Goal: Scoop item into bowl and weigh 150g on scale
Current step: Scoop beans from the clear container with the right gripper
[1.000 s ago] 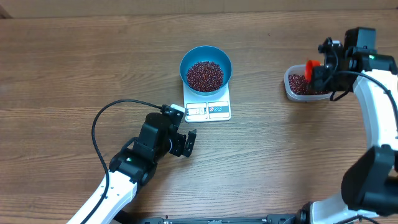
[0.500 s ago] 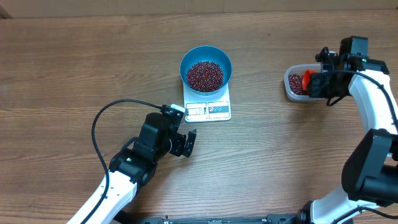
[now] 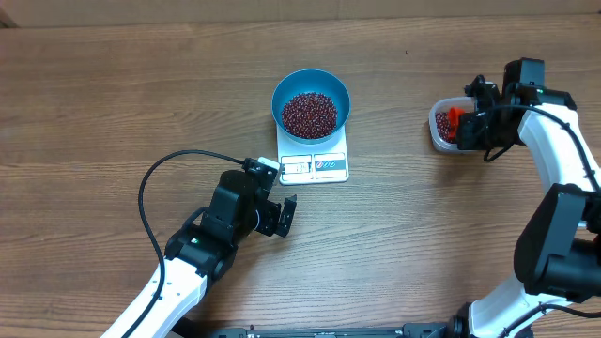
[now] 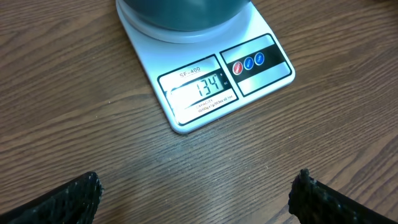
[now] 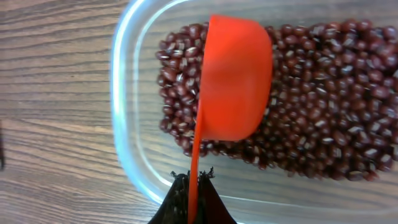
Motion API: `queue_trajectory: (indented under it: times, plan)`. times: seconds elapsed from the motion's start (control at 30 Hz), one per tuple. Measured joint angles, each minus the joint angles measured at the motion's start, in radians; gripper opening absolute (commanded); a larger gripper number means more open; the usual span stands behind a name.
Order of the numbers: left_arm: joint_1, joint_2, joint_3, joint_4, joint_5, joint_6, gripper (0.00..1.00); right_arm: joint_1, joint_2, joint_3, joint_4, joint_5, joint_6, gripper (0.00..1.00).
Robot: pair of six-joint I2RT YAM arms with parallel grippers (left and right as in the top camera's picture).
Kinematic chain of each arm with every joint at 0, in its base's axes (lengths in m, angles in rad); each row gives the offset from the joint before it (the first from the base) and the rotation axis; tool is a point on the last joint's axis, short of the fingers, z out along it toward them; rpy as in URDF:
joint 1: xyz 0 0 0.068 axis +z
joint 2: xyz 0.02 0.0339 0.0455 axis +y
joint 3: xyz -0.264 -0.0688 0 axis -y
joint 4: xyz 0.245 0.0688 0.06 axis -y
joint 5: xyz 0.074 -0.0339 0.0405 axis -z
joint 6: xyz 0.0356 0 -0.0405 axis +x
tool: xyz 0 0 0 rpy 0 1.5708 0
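The blue bowl (image 3: 311, 101) holds a heap of dark red beans (image 3: 310, 114) and stands on the white scale (image 3: 315, 161). In the left wrist view the scale (image 4: 205, 81) shows 134 on its display, with the bowl's underside (image 4: 180, 12) above it. My left gripper (image 3: 282, 216) hangs open above the table just in front of the scale, with nothing between its jaws (image 4: 199, 193). My right gripper (image 5: 193, 177) is shut on the thin handle of the red scoop (image 5: 233, 78). The scoop's cup lies on its side among the beans (image 5: 323, 106) in the clear tub (image 5: 124, 124).
The clear tub (image 3: 437, 131) sits at the right of the wooden table, well apart from the scale. The left arm's black cable (image 3: 155, 178) loops over the table to the left of that arm.
My right gripper has moved left and down, bringing the red scoop from above the tub's far rim into the beans. The left arm has not moved.
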Motion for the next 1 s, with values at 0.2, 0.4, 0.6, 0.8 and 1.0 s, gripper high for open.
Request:
queue_trajectory:
  times: [0.2, 0.4, 0.6, 0.8, 1.0]
  plan:
    - [0.0, 0.0, 0.0, 0.0, 0.0, 0.0, 0.99, 0.012, 0.0, 0.0, -0.002, -0.008, 0.0, 0.04]
    - [0.0, 0.0, 0.0, 0.0, 0.0, 0.0, 1.0, 0.012, 0.0, 0.0, -0.018, -0.049, 0.0, 0.04]
    - [0.0, 0.0, 0.0, 0.0, 0.0, 0.0, 0.99, 0.003, 0.0, 0.0, -0.037, -0.097, 0.0, 0.04]
    - [0.0, 0.0, 0.0, 0.0, 0.0, 0.0, 1.0, -0.036, 0.0, 0.0, -0.043, -0.169, 0.0, 0.04]
    - [0.0, 0.0, 0.0, 0.0, 0.0, 0.0, 0.99, -0.103, 0.0, 0.0, -0.048, -0.266, 0.0, 0.04]
